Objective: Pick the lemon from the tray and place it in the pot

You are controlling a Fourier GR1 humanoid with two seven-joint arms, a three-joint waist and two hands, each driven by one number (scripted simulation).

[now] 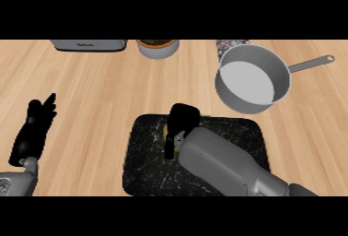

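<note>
A black marbled tray lies on the wooden counter in the lower middle of the head view. My right hand is down over the tray's upper left part, fingers curled round the lemon, of which only a thin yellow sliver shows at the hand's left side. The grey pot with a long handle stands beyond the tray at the upper right, its inside bare. My left hand rests open at the left edge, fingers up, away from the tray.
Along the counter's back edge stand a grey toaster-like appliance, a potted plant and a patterned item behind the pot. Bare wood lies between the tray and the pot.
</note>
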